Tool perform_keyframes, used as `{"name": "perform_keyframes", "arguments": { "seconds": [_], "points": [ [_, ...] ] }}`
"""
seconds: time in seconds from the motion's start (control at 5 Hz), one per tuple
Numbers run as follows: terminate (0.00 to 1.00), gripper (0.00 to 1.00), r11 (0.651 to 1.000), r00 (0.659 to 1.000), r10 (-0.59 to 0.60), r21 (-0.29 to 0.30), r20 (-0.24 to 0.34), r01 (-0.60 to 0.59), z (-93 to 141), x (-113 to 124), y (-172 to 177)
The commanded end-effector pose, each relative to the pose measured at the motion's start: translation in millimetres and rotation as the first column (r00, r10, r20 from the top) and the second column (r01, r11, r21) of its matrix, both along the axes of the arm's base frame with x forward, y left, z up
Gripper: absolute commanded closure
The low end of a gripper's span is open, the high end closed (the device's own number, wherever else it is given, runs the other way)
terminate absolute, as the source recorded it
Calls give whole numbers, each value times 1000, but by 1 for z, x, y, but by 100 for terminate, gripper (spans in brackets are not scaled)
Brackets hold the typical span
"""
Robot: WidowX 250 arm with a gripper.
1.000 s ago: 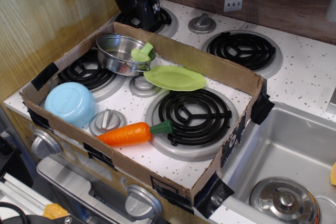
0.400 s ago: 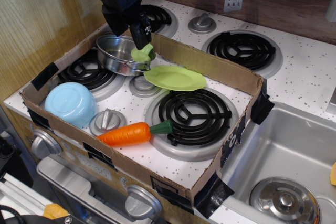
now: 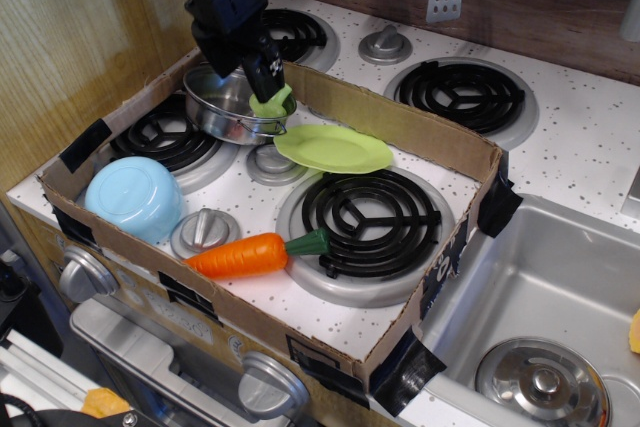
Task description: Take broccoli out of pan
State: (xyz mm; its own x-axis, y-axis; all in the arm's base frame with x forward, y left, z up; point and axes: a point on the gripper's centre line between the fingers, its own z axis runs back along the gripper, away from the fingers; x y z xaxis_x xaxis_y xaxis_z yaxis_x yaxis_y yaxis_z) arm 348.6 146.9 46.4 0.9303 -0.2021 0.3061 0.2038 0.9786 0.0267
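The pan [image 3: 212, 105] is a small shiny steel pot at the back left of the cardboard tray, partly over the left front burner. The broccoli [image 3: 272, 103], pale lime green and lumpy, rests in the pan against its right rim. My black gripper [image 3: 241, 67] hangs directly over the pan with its jaws apart. Its right finger [image 3: 264, 73] stands just above the broccoli, and the left one reaches down over the pan's inside. It holds nothing. The arm hides the back part of the pan.
A flat lime-green plate [image 3: 335, 149] lies right of the pan. A light blue bowl [image 3: 133, 197] lies upside down at the front left. An orange carrot [image 3: 240, 255] lies at the front. Low cardboard walls [image 3: 400, 119] ring the tray. A sink [image 3: 560, 277] is at right.
My gripper has come forward from the back burner and lowered over the pan, then shifted slightly left and down. The broccoli and pan have not moved.
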Motion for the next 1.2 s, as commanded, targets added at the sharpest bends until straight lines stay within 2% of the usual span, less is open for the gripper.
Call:
{"name": "perform_keyframes", "arguments": {
  "seconds": [0.0, 0.4, 0.6, 0.8, 1.0],
  "points": [
    [0, 0, 999, 996, -27, 31, 88, 24, -2, 7, 9],
    [0, 0, 999, 994, -36, 0, 105, 37, -15, 13, 9],
    [0, 0, 1000, 996, -28, -2, 87, 29, -15, 12, 7],
    [0, 100, 999, 996, -32, 10, 82, 31, -10, 10, 7],
    [0, 100, 999, 995, -44, 26, 84, 42, 2, 11, 6]
  ]
}}
